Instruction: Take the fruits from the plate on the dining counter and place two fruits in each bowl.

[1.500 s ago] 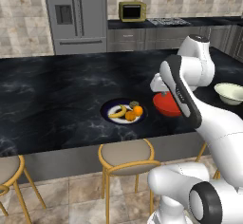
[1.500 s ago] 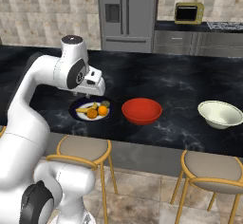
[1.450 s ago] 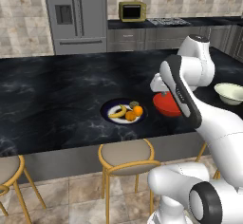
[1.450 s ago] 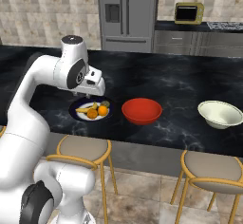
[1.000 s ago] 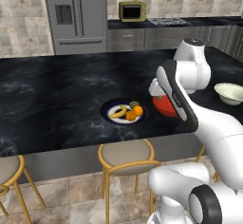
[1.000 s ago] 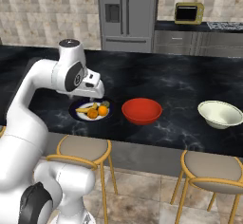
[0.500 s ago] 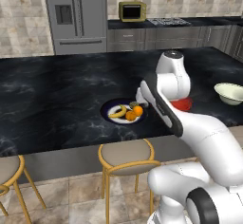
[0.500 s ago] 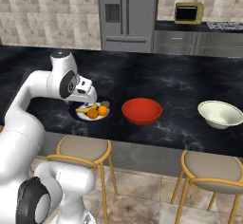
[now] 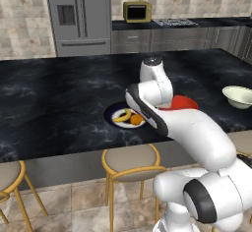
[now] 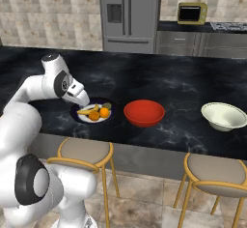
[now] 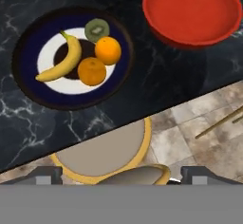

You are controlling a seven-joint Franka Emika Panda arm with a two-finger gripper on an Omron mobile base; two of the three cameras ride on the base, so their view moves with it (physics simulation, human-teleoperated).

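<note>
On the black dining counter (image 10: 183, 84) lies the blue-rimmed plate (image 11: 28, 42) with all the fruits: a yellow banana (image 11: 59, 64), two oranges (image 11: 108, 50) (image 11: 91, 71) and a green kiwi-like fruit (image 11: 97, 29). The red bowl (image 11: 192, 9) stands just right of the plate, the cream bowl (image 10: 224, 116) farther right. My gripper (image 11: 122, 174) hangs open and empty above the counter's front edge, near the plate's front side (image 10: 75, 112). Both fingertips (image 11: 47, 174) stand far apart. Each bowl looks empty.
Yellow-framed stools (image 10: 84, 149) (image 10: 217, 170) stand under the counter's front edge, one directly below my hand (image 11: 102, 152). My own arm covers part of the plate and red bowl (image 9: 183, 101) in the left base view. Fridge and cabinets stand far behind.
The arm has swung left, from above the plate's right side to above the plate's near side, and lowered. The jaws stayed wide. The fruits and bowls have not moved.
</note>
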